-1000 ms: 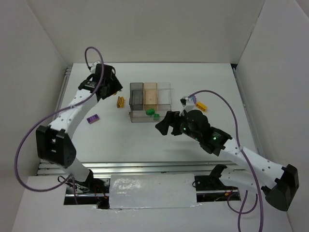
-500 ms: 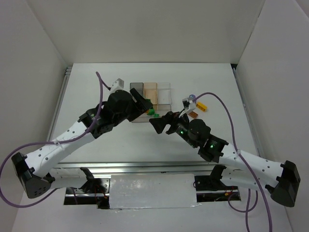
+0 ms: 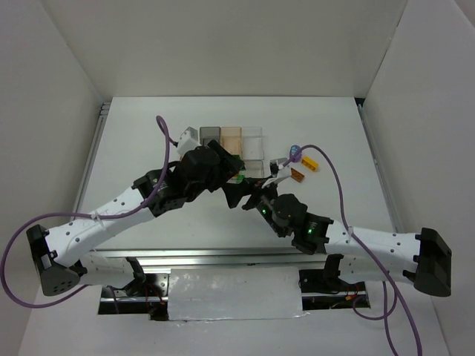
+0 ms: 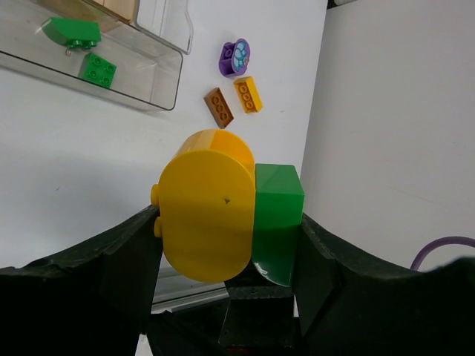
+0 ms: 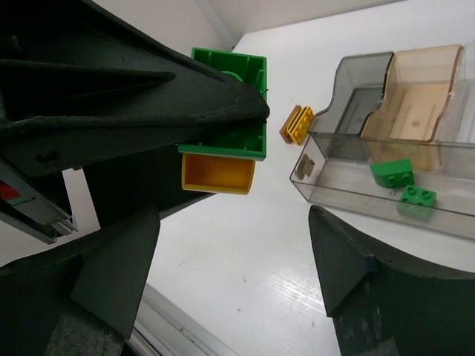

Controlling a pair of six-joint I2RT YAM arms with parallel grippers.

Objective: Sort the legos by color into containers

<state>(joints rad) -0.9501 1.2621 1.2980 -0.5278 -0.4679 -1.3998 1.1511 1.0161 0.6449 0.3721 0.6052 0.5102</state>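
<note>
tray [image 3: 254, 142]: clear plastic, on the white table [image 3: 133, 141] beyond both arms. it has grey, tan and clear small compartments in a row, and one long clear compartment along the near side.
green bricks [image 5: 393, 173]: two, lying in the long compartment, close together but apart.
left gripper [image 4: 226, 228]: clamped on a yellow-and-green stack [image 4: 211, 211], a rounded yellow piece joined to a green brick. the stack is held off the table, near the tray's long compartment.
right gripper [image 5: 234, 248]: fingers spread wide with nothing between them. it points at the left gripper, and the held stack is just ahead of it.
top view: the two grippers sit close together in front of the tray. a speck of green shows between them, perhaps the held stack or a brick in the tray; too small to tell.
right of tray: purple piece [image 4: 235, 57], yellow brick [image 4: 248, 94] and orange-brown brick [image 4: 219, 107] lie loose on the table. the yellow and orange-brown ones are just beside each other.
left of tray: brown-and-yellow pair [image 5: 297, 124], two small bricks side by side by the grey compartment.
</note>
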